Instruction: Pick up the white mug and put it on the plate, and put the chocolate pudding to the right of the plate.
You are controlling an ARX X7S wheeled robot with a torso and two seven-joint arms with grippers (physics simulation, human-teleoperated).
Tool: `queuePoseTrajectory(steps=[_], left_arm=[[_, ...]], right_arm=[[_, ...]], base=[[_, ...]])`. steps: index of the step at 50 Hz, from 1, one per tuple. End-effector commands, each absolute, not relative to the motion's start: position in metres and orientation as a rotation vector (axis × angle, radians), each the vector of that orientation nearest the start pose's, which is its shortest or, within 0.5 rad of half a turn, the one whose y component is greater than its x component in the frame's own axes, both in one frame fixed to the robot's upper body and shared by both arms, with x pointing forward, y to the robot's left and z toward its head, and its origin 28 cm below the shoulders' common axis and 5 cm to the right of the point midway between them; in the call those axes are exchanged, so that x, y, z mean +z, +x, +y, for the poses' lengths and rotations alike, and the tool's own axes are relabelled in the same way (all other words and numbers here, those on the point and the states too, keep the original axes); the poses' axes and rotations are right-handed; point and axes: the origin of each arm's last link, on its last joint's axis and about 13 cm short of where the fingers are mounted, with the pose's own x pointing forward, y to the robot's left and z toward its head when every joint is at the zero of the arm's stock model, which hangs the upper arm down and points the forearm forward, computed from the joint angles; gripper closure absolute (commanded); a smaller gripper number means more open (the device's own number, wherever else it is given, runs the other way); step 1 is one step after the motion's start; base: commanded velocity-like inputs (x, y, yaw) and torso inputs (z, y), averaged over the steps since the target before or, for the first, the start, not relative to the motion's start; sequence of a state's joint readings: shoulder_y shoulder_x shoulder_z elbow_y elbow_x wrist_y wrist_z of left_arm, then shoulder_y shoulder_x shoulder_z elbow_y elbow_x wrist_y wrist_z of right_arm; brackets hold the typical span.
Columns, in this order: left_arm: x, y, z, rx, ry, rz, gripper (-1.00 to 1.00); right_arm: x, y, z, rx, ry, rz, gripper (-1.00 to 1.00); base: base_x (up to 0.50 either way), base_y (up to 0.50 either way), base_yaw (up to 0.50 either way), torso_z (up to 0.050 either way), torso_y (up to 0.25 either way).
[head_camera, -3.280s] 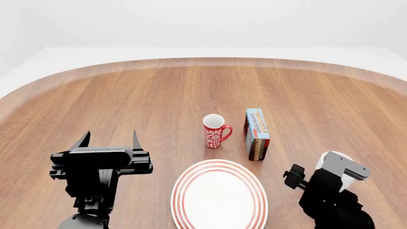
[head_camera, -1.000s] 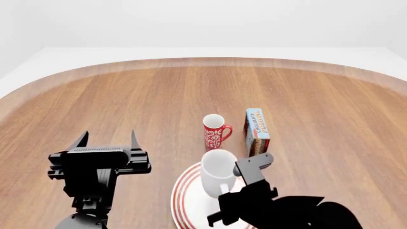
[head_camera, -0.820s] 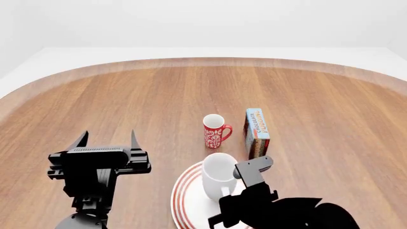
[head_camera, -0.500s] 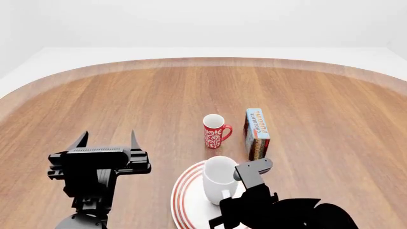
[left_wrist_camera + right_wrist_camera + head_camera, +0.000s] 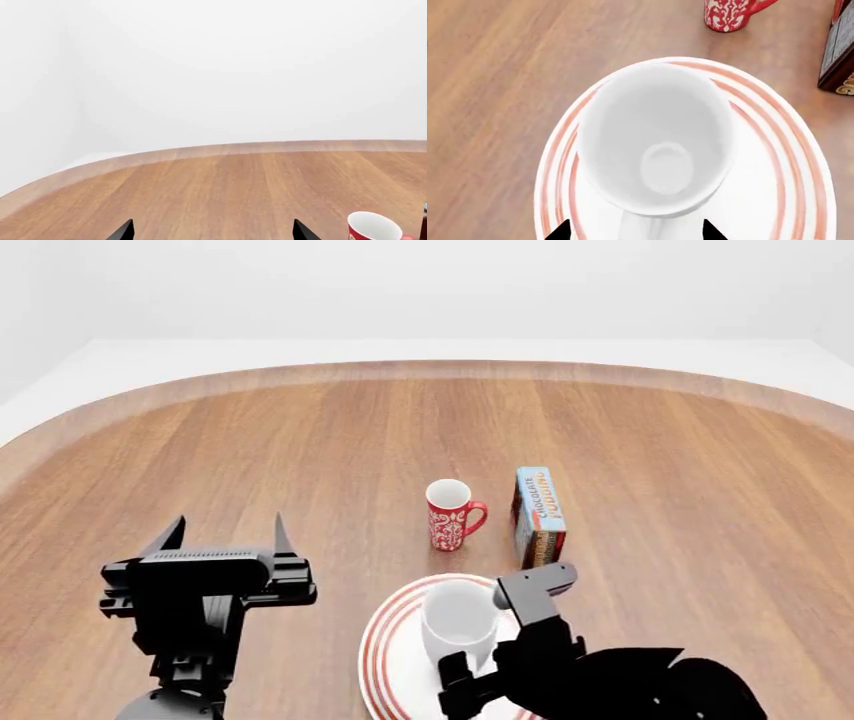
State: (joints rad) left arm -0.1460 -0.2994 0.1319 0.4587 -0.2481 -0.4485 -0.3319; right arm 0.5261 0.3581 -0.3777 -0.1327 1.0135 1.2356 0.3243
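The white mug (image 5: pixel 458 620) stands upright on the red-ringed plate (image 5: pixel 387 650), seen from above in the right wrist view (image 5: pixel 657 140) with the plate's rim (image 5: pixel 774 165) around it. My right gripper (image 5: pixel 491 642) is open; its fingertips straddle the mug's handle without touching it (image 5: pixel 635 231). The chocolate pudding carton (image 5: pixel 539 515) stands on the table just behind the plate's right side, and shows at the edge of the right wrist view (image 5: pixel 840 50). My left gripper (image 5: pixel 227 530) is open and empty, left of the plate (image 5: pixel 212 231).
A red patterned mug (image 5: pixel 451 515) stands just behind the plate, left of the pudding; it shows in the right wrist view (image 5: pixel 730 12) and the left wrist view (image 5: pixel 373 227). The wooden table (image 5: pixel 267 440) has a curved far edge.
My right gripper has lowered the white mug onto the plate and opened its jaws. The left arm has not moved.
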Motion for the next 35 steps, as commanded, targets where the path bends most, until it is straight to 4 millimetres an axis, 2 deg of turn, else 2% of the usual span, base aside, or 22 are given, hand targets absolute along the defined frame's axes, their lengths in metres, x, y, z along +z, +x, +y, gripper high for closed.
queuePoseTrajectory(steps=[1,10,15,19,21,22,23,24,27,28,31,32,35], left_arm=[[0.109,0.226,0.228,0.101,0.071,-0.118,-1.00],[0.109,0.226,0.228,0.101,0.070,-0.117,-1.00],[0.109,0.227,0.228,0.103,0.071,-0.116,-1.00],[0.109,0.227,0.228,0.102,0.071,-0.117,-1.00],[0.109,0.227,0.228,0.102,0.072,-0.116,-1.00],[0.109,0.227,0.228,0.101,0.072,-0.116,-1.00],[0.109,0.227,0.228,0.101,0.072,-0.117,-1.00],[0.110,0.227,0.228,0.101,0.072,-0.117,-1.00],[0.109,0.227,0.228,0.100,0.072,-0.113,-1.00],[0.109,0.228,0.228,0.100,0.071,-0.112,-1.00],[0.108,0.227,0.228,0.099,0.070,-0.110,-1.00],[0.108,0.227,0.228,0.098,0.070,-0.110,-1.00],[0.108,0.227,0.228,0.094,0.067,-0.109,-1.00]], right_arm=[[0.126,0.235,-0.089,0.439,-0.036,0.742,-1.00],[0.184,0.212,-0.093,0.436,-0.041,0.618,-1.00],[0.206,0.210,-0.095,0.433,-0.027,0.579,-1.00],[0.224,0.217,-0.098,0.404,-0.049,0.507,-1.00],[0.243,0.229,-0.102,0.338,-0.001,0.446,-1.00],[0.246,0.232,-0.104,0.325,-0.043,0.412,-1.00],[0.259,0.245,-0.107,0.280,0.015,0.330,-1.00],[0.263,0.250,-0.109,0.271,-0.013,0.295,-1.00],[0.280,0.276,-0.113,0.221,-0.060,0.382,-1.00],[0.288,0.291,-0.115,0.208,-0.048,0.379,-1.00],[0.294,0.312,-0.115,0.180,-0.075,0.374,-1.00],[0.298,0.327,-0.116,0.156,-0.043,0.379,-1.00],[0.303,0.354,-0.119,0.123,-0.033,0.378,-1.00]], base=[[0.00,0.00,0.00,0.000,0.000],[0.00,0.00,0.00,0.000,0.000],[0.00,0.00,0.00,0.000,0.000],[0.00,0.00,0.00,0.000,0.000],[0.00,0.00,0.00,0.000,0.000],[0.00,0.00,0.00,0.000,0.000],[0.00,0.00,0.00,0.000,0.000],[0.00,0.00,0.00,0.000,0.000],[0.00,0.00,0.00,0.000,0.000],[0.00,0.00,0.00,0.000,0.000],[0.00,0.00,0.00,0.000,0.000],[0.00,0.00,0.00,0.000,0.000],[0.00,0.00,0.00,0.000,0.000]])
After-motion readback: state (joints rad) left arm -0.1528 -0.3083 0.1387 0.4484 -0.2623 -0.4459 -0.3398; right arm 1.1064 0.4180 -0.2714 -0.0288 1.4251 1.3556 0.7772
